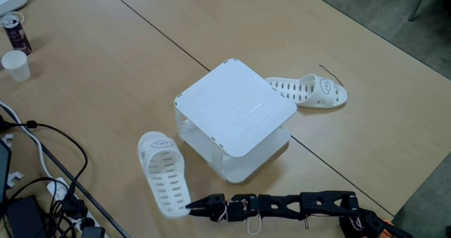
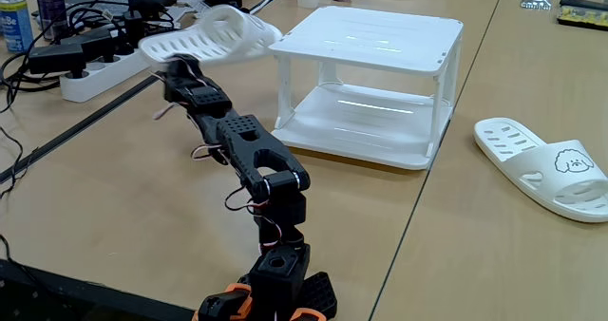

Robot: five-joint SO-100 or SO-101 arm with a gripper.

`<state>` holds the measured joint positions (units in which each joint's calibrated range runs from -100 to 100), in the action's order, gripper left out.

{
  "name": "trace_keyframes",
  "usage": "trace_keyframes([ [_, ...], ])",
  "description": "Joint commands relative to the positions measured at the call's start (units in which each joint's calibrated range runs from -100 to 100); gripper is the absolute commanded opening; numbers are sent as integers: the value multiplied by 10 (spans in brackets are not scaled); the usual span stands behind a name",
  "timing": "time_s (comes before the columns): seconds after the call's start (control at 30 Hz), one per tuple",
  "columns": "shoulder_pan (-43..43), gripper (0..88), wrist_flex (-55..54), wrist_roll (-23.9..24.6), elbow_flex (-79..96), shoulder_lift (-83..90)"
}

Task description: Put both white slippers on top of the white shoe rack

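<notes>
On your wooden counter (image 1: 106,69), the claw (image 1: 192,208) grips 1 slipper (image 1: 163,173) beside the rack (image 1: 236,108); the other slipper (image 1: 310,91) lies apart.

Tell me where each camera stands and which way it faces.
A fixed view: high above, angled down at the white plastic boxy shoe rack; the black arm reaches in from the bottom right, its pincer gripping a white rubber slotted slipper.
A fixed view: low, by the arm's base, looking along the arm toward the rack.
Both share the held slipper and the second slipper on the table.
</notes>
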<state>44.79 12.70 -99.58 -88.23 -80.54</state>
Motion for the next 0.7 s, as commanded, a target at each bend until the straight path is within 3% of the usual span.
trace_keyframes([
  [0.0, 18, 8, 35, -4, -118, 38],
  [0.43, -49, 8, 233, -4, -103, 256],
  [0.67, -38, 8, 301, -4, -102, 346],
])
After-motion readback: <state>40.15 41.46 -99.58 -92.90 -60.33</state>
